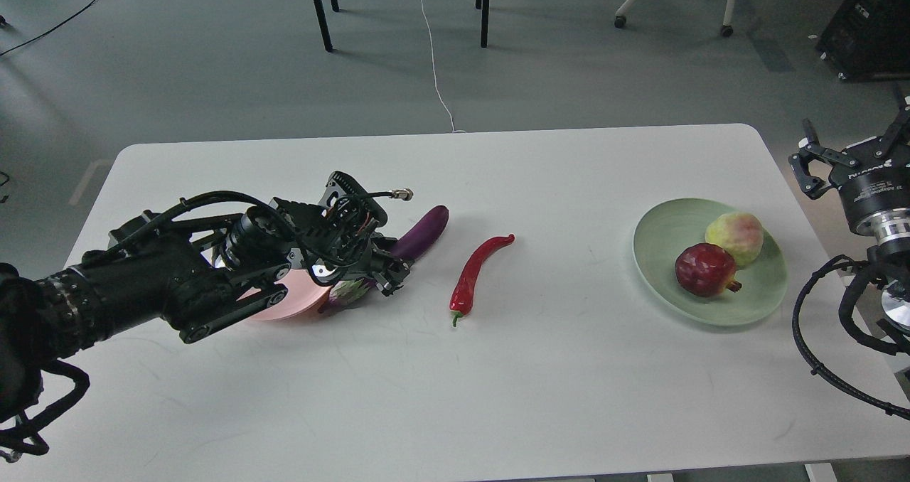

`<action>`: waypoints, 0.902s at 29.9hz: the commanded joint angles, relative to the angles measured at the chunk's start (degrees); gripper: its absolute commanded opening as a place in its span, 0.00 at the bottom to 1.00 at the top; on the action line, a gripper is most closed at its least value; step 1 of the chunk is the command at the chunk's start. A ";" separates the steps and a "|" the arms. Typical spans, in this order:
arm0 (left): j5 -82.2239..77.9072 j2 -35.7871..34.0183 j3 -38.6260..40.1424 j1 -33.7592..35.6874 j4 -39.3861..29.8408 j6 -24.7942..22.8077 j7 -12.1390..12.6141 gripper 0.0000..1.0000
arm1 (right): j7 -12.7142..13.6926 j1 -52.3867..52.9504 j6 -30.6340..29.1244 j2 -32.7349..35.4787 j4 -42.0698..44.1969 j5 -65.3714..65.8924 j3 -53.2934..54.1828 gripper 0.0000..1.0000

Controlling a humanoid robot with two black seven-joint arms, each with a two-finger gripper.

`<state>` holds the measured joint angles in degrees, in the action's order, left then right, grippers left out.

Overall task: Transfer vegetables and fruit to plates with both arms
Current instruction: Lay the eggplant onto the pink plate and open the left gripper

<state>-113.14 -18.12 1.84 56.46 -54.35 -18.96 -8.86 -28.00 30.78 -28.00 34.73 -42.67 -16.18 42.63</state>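
Note:
My left gripper point(389, 274) is shut on the purple eggplant point(424, 229) near its calyx end. The eggplant lies slanted, with its calyx end at the edge of the pale pink plate point(284, 306) and its dark tip pointing up and right. The arm hides most of the pink plate. The red chili pepper point(472, 274) lies on the white table point(569, 368) just right of the eggplant. The pale green plate point(661, 244) at the right holds the dark red pomegranate point(702, 269) and the yellow-green fruit point(736, 237). My right gripper point(849, 156) is open and empty, off the table's right edge.
Beyond the table's far edge are a grey floor, chair and table legs point(483, 9) and a white cable point(434, 62). A black cable loop point(817, 311) of my right arm hangs over the right part of the table.

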 commanded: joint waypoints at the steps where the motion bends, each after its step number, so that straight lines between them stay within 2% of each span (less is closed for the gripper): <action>1: 1.07 -1.47 2.72 0.75 -1.62 0.94 0.15 0.20 | 0.00 0.07 0.00 0.08 0.13 0.01 0.00 0.97; 4: 6.33 -6.12 5.54 2.59 -5.83 -0.02 0.15 0.21 | 0.00 -0.02 0.00 -0.01 0.22 0.01 0.00 0.97; 9: 13.03 -17.10 5.02 3.83 -13.22 -0.99 -0.11 0.22 | 0.00 -0.28 0.00 -0.18 1.09 0.01 0.00 0.97; 14: 12.95 -24.85 2.73 -0.72 -13.68 -0.29 -0.55 0.23 | 0.00 0.25 0.00 -3.08 3.91 0.09 -0.26 0.97; 17: 12.86 -26.09 2.73 -2.84 -13.15 0.15 -0.46 0.25 | 0.00 0.34 0.00 -3.26 3.91 0.09 -0.26 0.97; 18: 12.86 -26.09 2.73 -3.37 -12.80 0.93 -0.37 0.31 | 0.00 0.34 0.00 -3.26 3.91 0.18 -0.35 0.97; 20: 12.77 -25.65 2.82 -4.08 -11.92 4.00 -0.02 0.54 | 0.00 0.34 0.00 -3.26 4.00 0.36 -0.53 0.97; 21: 12.77 -25.56 2.73 -4.34 -11.48 5.41 -0.02 0.70 | 0.00 0.34 0.00 -3.26 4.00 0.45 -0.61 0.97; 22: 12.77 -25.56 2.73 -4.52 -11.30 6.21 -0.02 0.78 | 0.00 0.42 0.00 -3.26 4.00 0.53 -0.62 0.97; 27: 12.86 -25.74 2.73 -4.78 -11.12 6.30 -0.20 0.81 | 0.00 0.51 0.00 -2.82 4.09 0.71 -0.70 0.97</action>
<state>-100.37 -43.70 4.52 51.75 -65.54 -12.80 -8.92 -28.00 31.21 -28.00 31.56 -38.66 -15.51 41.94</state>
